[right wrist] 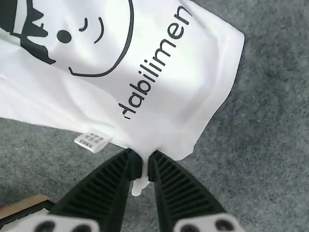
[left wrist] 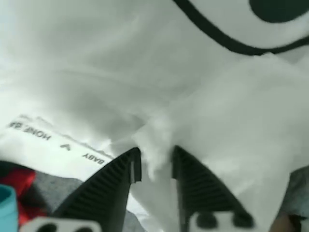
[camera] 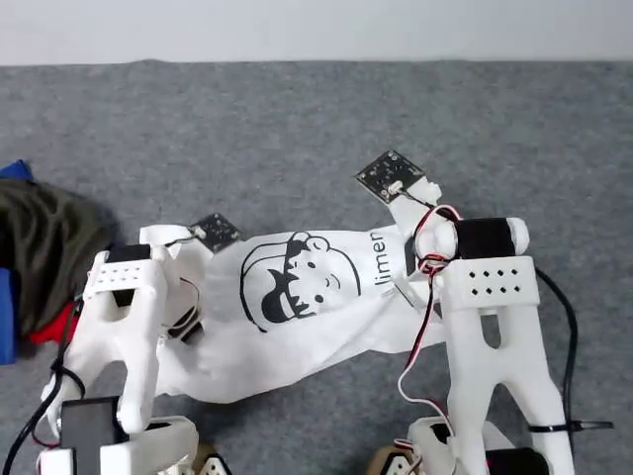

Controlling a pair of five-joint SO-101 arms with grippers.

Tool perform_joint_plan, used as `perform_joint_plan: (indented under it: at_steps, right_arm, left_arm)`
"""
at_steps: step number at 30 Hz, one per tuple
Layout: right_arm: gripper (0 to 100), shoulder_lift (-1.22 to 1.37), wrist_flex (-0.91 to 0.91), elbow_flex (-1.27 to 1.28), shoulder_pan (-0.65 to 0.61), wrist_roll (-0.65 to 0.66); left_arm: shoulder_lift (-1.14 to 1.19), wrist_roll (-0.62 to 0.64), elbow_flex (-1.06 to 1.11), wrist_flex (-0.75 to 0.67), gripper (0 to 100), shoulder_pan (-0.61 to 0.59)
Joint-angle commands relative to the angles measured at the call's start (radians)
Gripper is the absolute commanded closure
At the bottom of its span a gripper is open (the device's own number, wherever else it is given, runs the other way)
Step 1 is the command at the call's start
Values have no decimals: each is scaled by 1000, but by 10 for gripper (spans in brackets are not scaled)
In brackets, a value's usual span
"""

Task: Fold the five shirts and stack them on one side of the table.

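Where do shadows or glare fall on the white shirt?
High view: even light, soft shadows in creases of the white shirt. Left wrist view: cloth glares far from the left gripper, grey shading beside it. Right wrist view: even light, thin shadow under the hem on the grey mat.

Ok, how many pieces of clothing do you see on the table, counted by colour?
white shirt: 1
olive garment: 1
blue garment: 1
red garment: 1
Total: 4 visible; more may lie hidden underneath.
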Motion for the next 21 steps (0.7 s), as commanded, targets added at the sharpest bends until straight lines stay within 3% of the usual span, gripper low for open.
perform_joint_plan:
  at_steps: [1,6,11,18,21]
  right_arm:
    - [989,-41,-12,-5,-4,3]
    - [989,-42,-12,-6,-2,3]
    - [989,-101,-12,-9,-2,3]
    - [989,-277,-21,-11,-1,3]
    - [989,-372,-51,-11,-1,3]
  left_arm:
    - [2,-35,-39,68,997,-6]
    - [-20,-38,-208,236,996,-8]
    - [-195,-32,-430,353,996,-8]
    - [-376,-29,-636,453,996,-8]
    - [-445,34,-717,454,995,-8]
